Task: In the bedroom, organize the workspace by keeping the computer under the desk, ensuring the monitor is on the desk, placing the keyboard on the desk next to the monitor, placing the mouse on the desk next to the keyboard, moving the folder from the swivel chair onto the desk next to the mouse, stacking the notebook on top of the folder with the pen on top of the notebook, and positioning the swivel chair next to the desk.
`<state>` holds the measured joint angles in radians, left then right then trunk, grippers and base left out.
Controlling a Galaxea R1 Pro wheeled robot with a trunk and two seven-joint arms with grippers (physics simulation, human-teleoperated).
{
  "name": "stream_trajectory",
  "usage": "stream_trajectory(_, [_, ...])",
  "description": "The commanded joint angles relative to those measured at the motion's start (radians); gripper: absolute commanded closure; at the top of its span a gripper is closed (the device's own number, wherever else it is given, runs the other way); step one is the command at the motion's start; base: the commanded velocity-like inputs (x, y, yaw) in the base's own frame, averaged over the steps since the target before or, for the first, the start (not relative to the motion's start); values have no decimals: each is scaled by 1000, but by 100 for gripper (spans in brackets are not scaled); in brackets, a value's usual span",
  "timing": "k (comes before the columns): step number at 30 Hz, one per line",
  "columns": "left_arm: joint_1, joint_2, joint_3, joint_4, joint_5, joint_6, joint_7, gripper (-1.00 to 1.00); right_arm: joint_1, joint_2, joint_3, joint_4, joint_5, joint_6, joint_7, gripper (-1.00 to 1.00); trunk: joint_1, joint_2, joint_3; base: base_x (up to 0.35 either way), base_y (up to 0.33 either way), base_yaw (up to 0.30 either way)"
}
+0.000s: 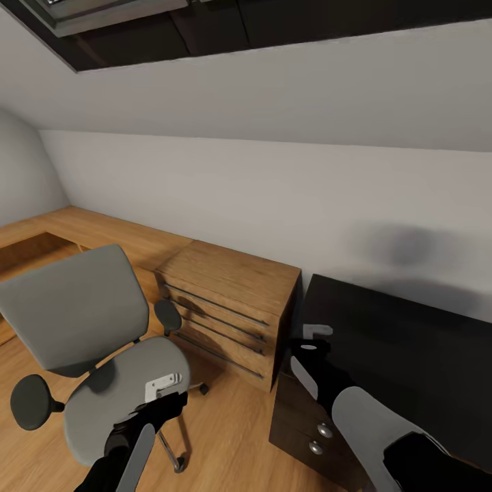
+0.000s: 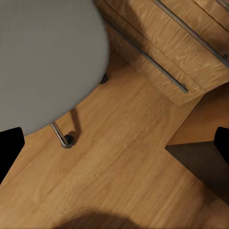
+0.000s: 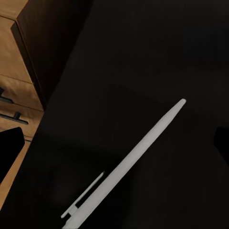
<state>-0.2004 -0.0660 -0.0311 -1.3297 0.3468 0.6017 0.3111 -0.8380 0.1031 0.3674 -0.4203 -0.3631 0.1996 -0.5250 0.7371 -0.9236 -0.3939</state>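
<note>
the right pincer hangs spread just over the near corner of the desk – the pen lies loose between its jaws, likely next to be picked – while the left pincer idles open beside the chair.

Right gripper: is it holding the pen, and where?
Cannot tell. The pen lies along the right gripper, above the black desk; no finger contact is visible.
</note>
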Motion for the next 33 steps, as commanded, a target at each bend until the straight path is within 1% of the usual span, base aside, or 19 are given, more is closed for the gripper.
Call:
stream_trajectory(1, [-1,0,-1,-2,11,3,9,-100,-1,-1,8,-2,-5,8,-8,-100,4,-8,-4,0,0,0])
stream_trajectory(13, [-1,0,-1,-2,11,3,11,-100,-1,1,8,-2,-7,41,-8,-100,50,-92,-42,0,0,0])
stream_trajectory(14, [-1,0,-1,-2,11,3,11,-100,-1,0,8,-4,-10,67,-8,-100,54,-99,-45,0,0,0])
stream_trajectory(15, [-1,0,-1,-2,11,3,11,-100,-1,0,8,-4,-11,77,-8,-100,58,-106,-48,0,0,0])
stream_trajectory(20, [-1,0,-1,-2,11,3,11,-100,-1,1,5,-6,-13,110,-8,-100,77,-141,-64,0,0,0])
stream_trajectory(27, [-1,0,-1,-2,11,3,11,-100,-1,2,1,-8,-16,133,-8,-100,104,-190,-86,0,0,0])
stream_trajectory(33, [-1,0,-1,-2,11,3,11,-100,-1,3,-1,-11,-47,156,-7,-100,127,-232,-105,0,0,0])
